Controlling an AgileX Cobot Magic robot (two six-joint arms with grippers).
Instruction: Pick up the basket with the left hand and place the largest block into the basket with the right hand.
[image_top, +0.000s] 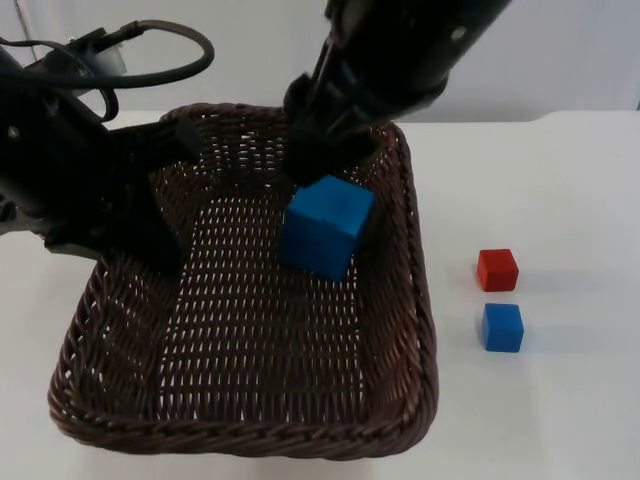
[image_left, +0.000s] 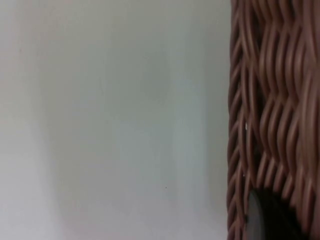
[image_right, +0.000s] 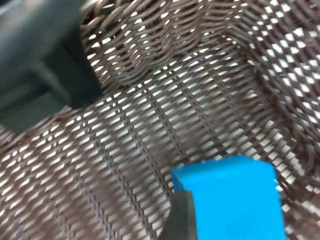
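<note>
A dark brown wicker basket (image_top: 110, 400) stands on the white table. My left gripper (image_top: 168, 248) is shut on its left wall, and the woven rim (image_left: 270, 100) runs close past one black fingertip (image_left: 267, 217). The large blue block (image_top: 325, 225) rests tilted inside the basket near the back wall, on the woven floor (image_right: 150, 125). My right gripper (image_top: 322, 178) is part open above the block's top. In the right wrist view the block (image_right: 235, 195) appears beside one black finger (image_right: 181, 217); the other finger is hidden.
A small red block (image_top: 497, 269) and a small blue block (image_top: 502, 327) lie on the table (image_top: 560, 200) right of the basket. The left arm's body leans over the basket's back left corner. The grey wall stands behind.
</note>
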